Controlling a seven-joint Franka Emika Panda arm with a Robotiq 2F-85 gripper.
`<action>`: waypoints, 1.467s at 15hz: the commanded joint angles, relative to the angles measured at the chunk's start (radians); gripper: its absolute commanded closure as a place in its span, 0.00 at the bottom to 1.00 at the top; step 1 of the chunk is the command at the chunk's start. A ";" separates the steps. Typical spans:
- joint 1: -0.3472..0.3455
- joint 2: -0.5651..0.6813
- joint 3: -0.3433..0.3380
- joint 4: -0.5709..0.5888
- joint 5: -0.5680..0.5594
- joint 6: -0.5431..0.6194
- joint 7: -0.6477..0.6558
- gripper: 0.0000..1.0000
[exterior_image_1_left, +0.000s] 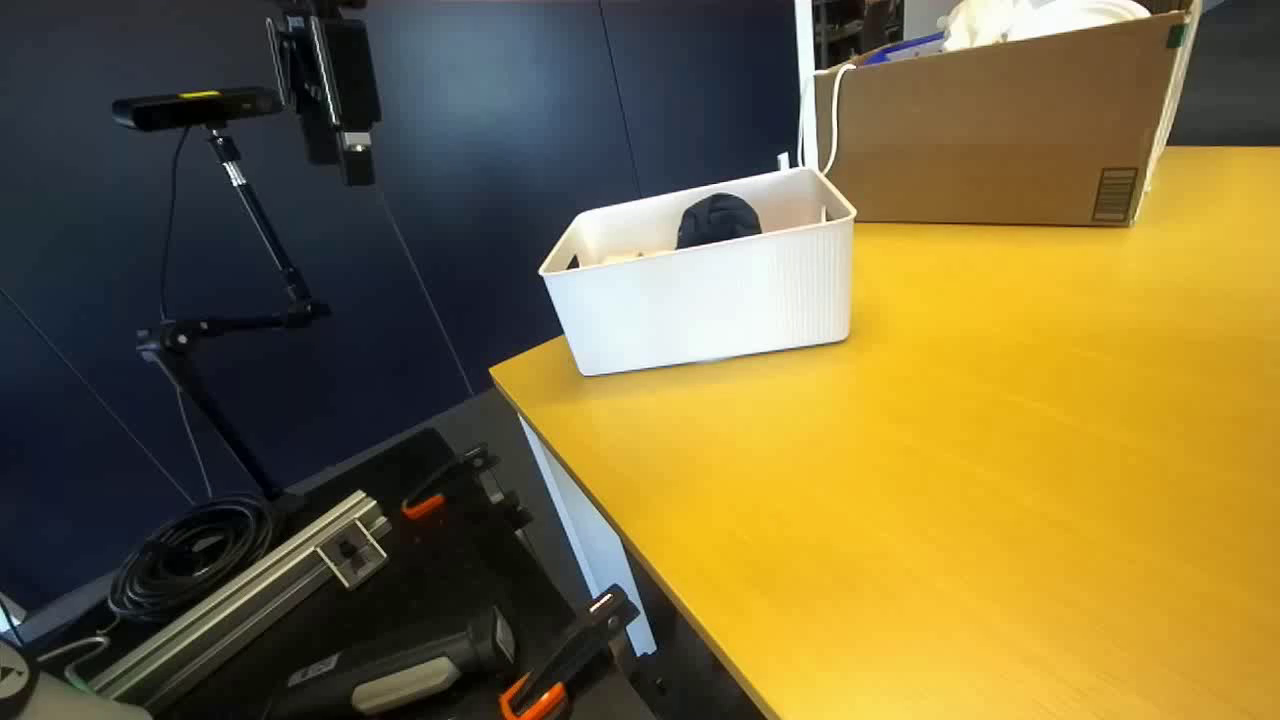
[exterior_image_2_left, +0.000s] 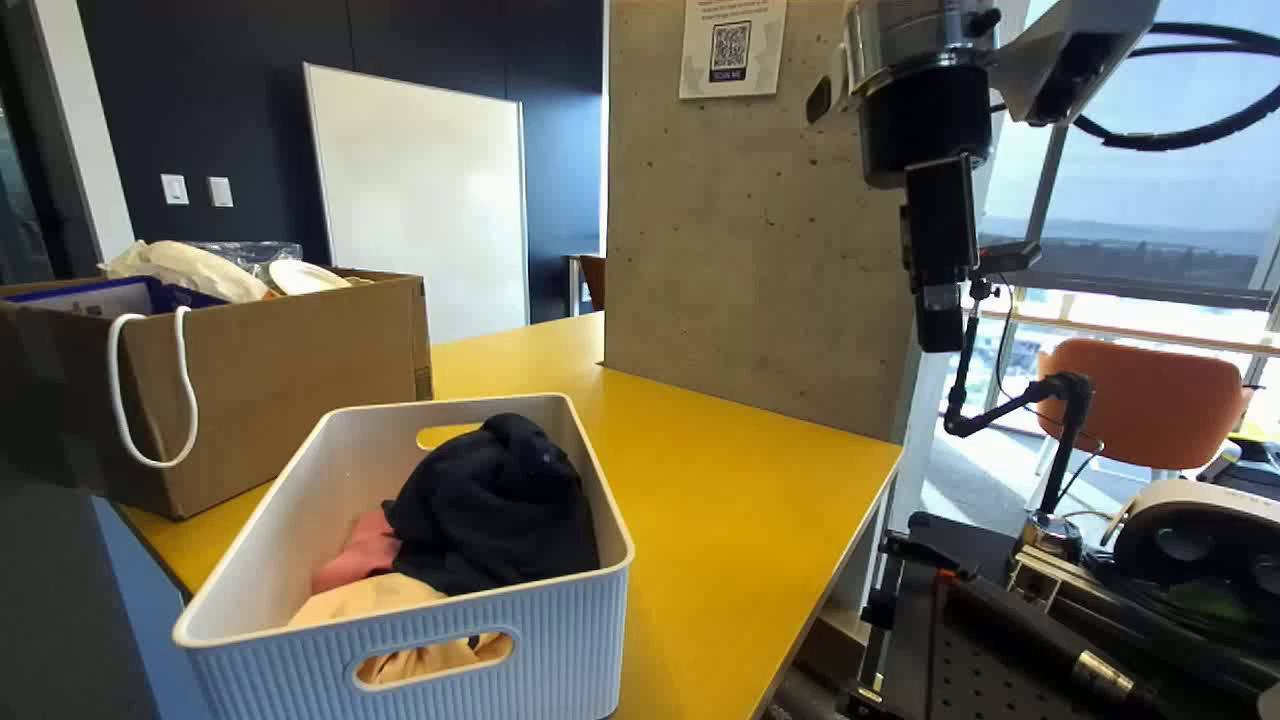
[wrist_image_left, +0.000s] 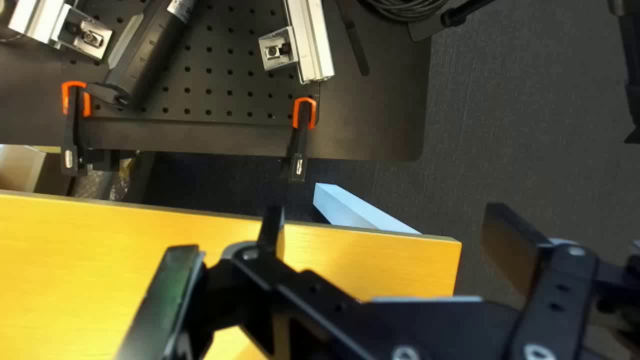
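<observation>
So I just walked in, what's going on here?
A robot arm has its gripper open and empty in the air near a corner of the yellow table, handling nothing at this moment. On the table, a white bin holds dark cloth, pink cloth and cream cloth; a cardboard box stands close by.

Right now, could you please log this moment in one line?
gripper: open, empty, midair | white storage bin: on yellow tabletop, dark cloth inside | cardboard box: beside bin
</observation>
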 joint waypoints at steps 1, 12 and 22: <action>-0.015 0.000 0.013 0.002 0.004 -0.002 -0.004 0.00; -0.086 0.254 -0.018 0.232 -0.044 0.033 -0.022 0.00; -0.071 0.714 0.008 0.668 -0.139 0.088 -0.092 0.00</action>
